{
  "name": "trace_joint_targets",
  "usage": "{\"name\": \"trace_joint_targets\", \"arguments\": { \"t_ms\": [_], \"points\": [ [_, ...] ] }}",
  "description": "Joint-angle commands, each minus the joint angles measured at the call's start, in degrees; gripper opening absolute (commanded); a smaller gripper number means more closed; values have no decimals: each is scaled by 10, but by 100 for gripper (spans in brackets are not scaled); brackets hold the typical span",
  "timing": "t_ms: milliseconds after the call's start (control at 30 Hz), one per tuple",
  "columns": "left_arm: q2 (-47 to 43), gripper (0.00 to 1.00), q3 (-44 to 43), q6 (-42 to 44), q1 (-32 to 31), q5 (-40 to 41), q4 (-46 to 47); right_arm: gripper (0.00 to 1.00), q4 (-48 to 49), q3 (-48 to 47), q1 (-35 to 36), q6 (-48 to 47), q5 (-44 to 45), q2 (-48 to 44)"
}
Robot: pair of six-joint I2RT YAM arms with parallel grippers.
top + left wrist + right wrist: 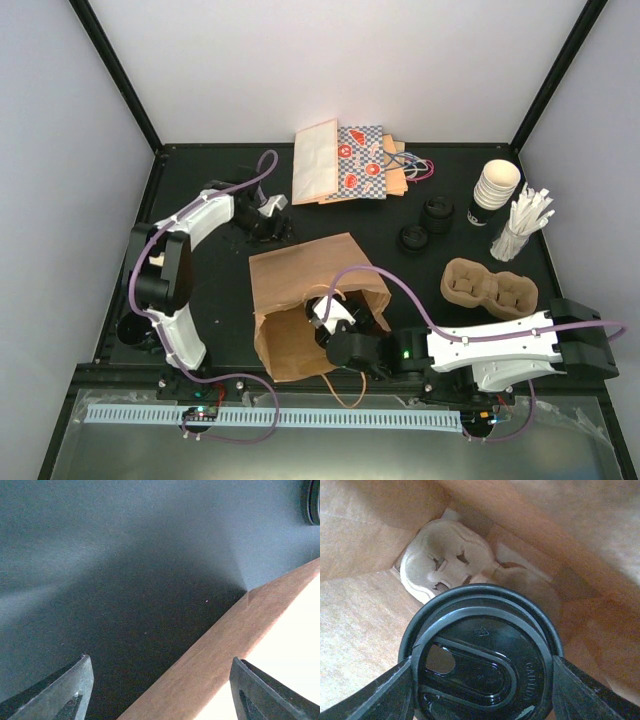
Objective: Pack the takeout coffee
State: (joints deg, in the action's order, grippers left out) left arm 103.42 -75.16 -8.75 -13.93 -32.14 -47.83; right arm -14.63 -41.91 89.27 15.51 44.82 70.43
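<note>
In paper bag (pixel 290 290): takeout coffee (pixel 480 665), cup carrier (pixel 445 565) deeper; second carrier (pixel 490 287) to right.

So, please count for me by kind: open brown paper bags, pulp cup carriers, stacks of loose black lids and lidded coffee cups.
Open brown paper bag: 1
Moulded brown pulp cup carriers: 2, one outside the bag, one inside it
Stacks of loose black plastic lids: 2
Coffee cup under a round black plastic lid: 1
Total: 6

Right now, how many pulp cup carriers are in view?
2 carriers: one on the table right of the brown bag, one inside that bag behind the lidded cup. Others may be hidden.
</note>
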Motion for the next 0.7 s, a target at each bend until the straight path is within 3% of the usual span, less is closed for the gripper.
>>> {"name": "trace_joint_targets", "arguments": {
  "t_ms": [0,300,667],
  "points": [
    [19,75,0,-9,2,-66,30,51,55,9,2,-33,2,2],
    [16,69,51,-15,1,-147,56,51,116,1,0,-121,-11,44],
    [-5,68,75,-9,0,-150,46,51,53,-43,-10,-136,55,131]
  ]
}}
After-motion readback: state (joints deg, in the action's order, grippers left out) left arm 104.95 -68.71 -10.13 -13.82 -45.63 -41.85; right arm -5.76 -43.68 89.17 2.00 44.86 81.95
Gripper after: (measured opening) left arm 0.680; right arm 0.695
